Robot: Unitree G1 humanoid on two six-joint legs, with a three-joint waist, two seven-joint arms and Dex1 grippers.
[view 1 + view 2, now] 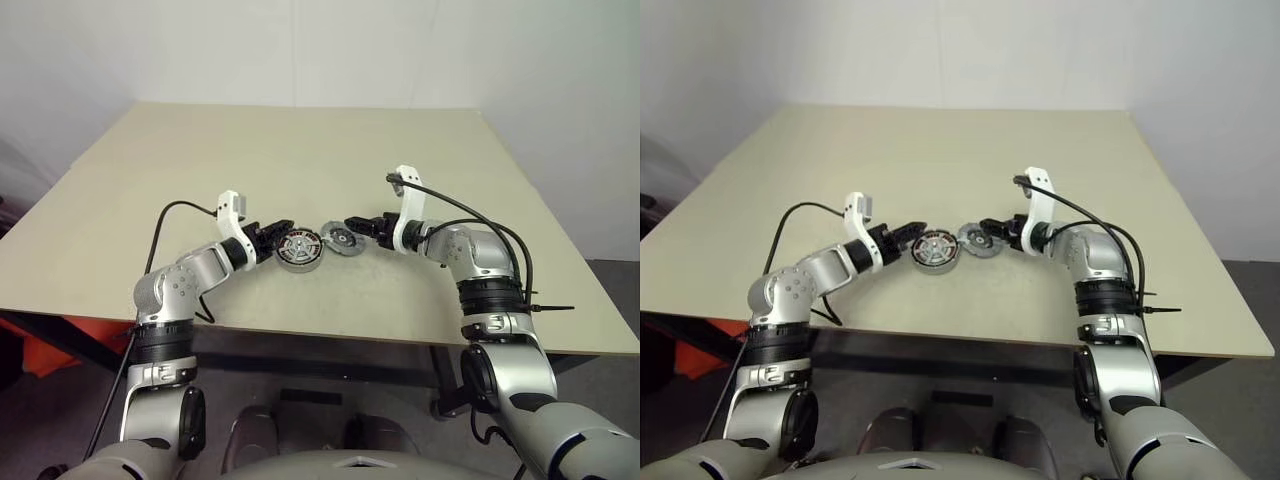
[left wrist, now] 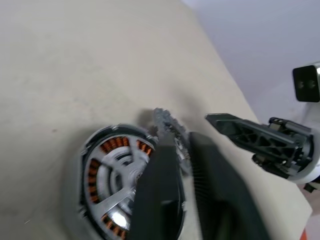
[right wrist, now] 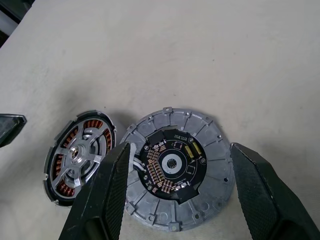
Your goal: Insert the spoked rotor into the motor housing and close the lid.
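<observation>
Left gripper: its two black fingers are brought together with nothing between them, tips at the left edge of the motor housing; in the left wrist view the fingers lie across the near side of that part. Right gripper: jaws spread wide, one finger on each side of the lid in the right wrist view, the dull grey disc with the dark circuit board at its centre; whether the fingers touch its notched edge cannot be told. The spoked rotor sits inside the housing, silver spokes over the copper-brown windings. The housing stands flat, its face turned up. Housing and lid lie side by side, housing on the left and lid just to its right, edges close or touching. Both rest on the beige table, towards its near edge and roughly midway across.
</observation>
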